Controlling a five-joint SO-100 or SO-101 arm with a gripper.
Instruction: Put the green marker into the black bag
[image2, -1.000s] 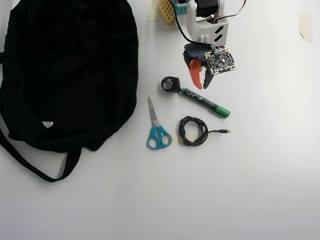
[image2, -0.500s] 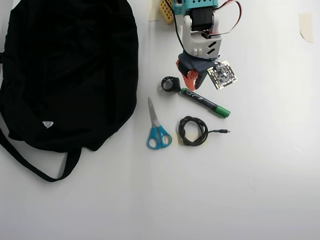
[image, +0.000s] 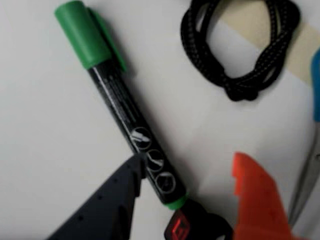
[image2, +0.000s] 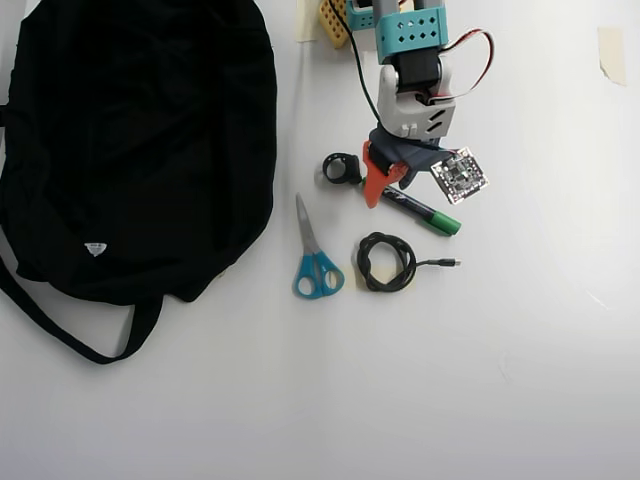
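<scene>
On the white table (image2: 520, 380) I had the pincer (image: 187, 175) open astride the green marker (image: 125, 107), which lay flat and ungripped; grasp, lift and transfer to the black bag (image2: 130, 140), well apart, all remained.

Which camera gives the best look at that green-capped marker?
The wrist view. There the green marker fills the frame, from green cap to printed black barrel, lying between the open gripper fingers. In the overhead view the green marker is small, and the gripper covers its uncapped end.
</scene>
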